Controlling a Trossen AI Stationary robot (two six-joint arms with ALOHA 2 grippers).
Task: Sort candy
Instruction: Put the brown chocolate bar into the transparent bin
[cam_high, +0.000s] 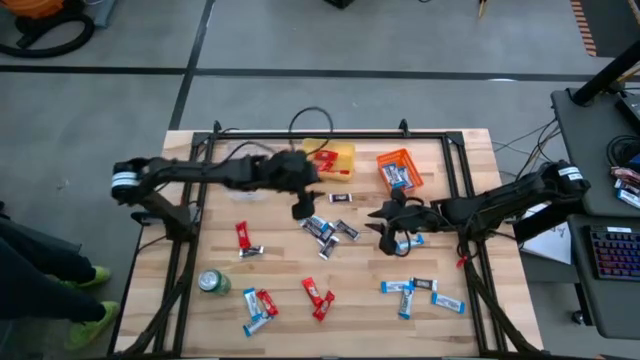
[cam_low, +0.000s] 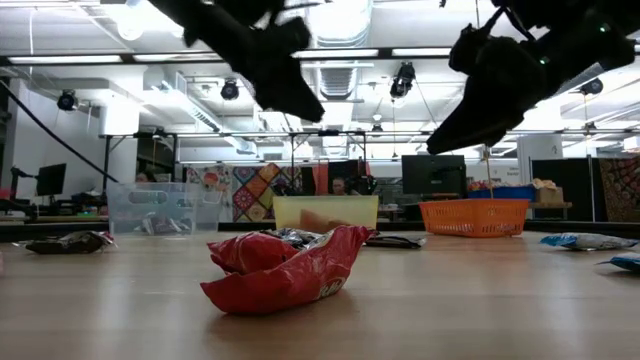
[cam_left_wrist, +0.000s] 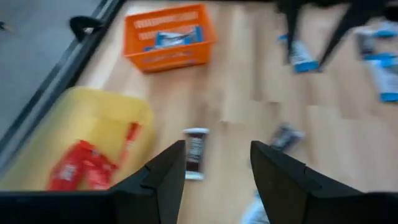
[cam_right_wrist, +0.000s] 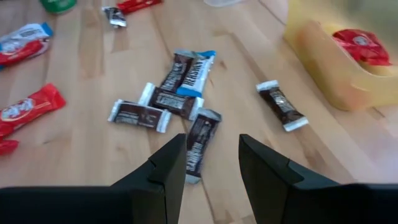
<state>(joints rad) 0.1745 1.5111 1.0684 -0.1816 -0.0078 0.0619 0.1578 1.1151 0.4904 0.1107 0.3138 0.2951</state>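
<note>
Candy (cam_high: 325, 232) lies scattered over the surface (cam_high: 280, 270), with a dark cluster at centre. I see my left end effector (cam_high: 303, 211) released and empty above that cluster, beside the yellow bin (cam_high: 340, 158) holding red bars. My right end effector (cam_high: 385, 228) hangs released, empty, near the orange basket (cam_high: 399, 168) holding blue bars.
</note>
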